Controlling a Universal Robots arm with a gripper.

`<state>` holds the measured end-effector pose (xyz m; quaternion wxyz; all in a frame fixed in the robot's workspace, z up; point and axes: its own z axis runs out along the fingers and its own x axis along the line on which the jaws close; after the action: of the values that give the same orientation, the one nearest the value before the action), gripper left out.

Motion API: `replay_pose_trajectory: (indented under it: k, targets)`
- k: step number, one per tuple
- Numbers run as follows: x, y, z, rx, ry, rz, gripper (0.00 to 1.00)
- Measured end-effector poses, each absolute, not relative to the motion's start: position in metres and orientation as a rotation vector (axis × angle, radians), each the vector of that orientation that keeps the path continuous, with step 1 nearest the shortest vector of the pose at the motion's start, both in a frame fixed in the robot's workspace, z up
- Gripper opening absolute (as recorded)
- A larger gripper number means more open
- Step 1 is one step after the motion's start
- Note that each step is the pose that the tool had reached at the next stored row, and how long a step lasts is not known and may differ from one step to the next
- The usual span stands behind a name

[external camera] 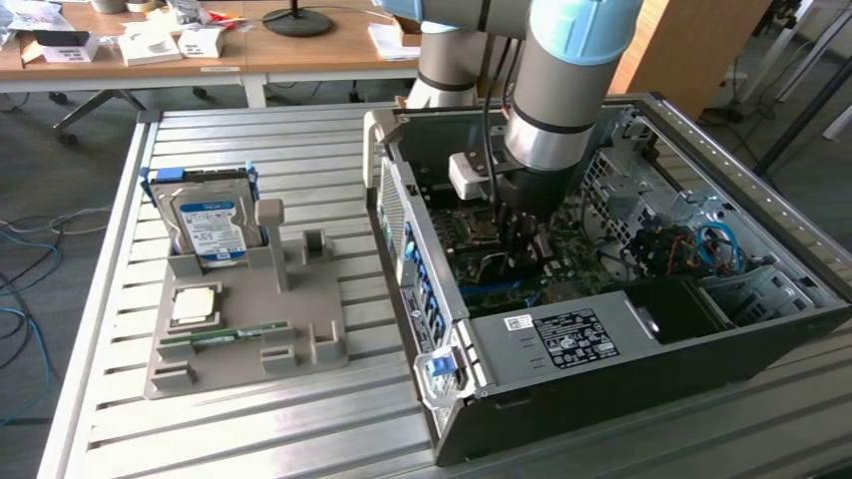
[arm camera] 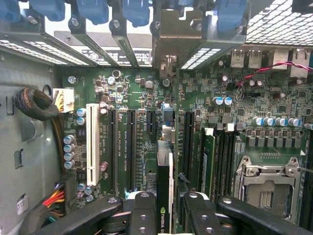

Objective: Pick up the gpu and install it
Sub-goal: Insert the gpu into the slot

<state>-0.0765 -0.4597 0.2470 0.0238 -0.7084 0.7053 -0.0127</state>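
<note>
motherboard (arm camera: 132, 103) beneath edge-on gpu (arm camera: 164, 191), lengthwise rearward

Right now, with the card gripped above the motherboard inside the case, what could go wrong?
The thin, dark, edge-on gpu in the black gripper appears to sit between long black slots; pushed down off-line, its edge could hit the green motherboard. The gripper's finger is close to the upright green RAM stick and might knock it.

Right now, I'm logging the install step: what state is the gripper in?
Gripper: closed on the gpu, which sits edge-on between its fingers.
</note>
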Motion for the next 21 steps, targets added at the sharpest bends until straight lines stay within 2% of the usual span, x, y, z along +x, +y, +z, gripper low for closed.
replay_pose_trajectory:
  k: [12,14,15,21]
  targets:
    - [-0.0770,-0.4597,0.2470,-2.193,2.183,-0.039,0.26]
    - [-0.0770,-0.4598,0.2470,-2.193,2.183,-0.039,0.27]
    - [-0.0770,-0.4598,0.2470,-2.193,2.183,-0.039,0.33]
    - [-0.0770,-0.4598,0.2512,-2.193,2.183,-0.039,0.33]
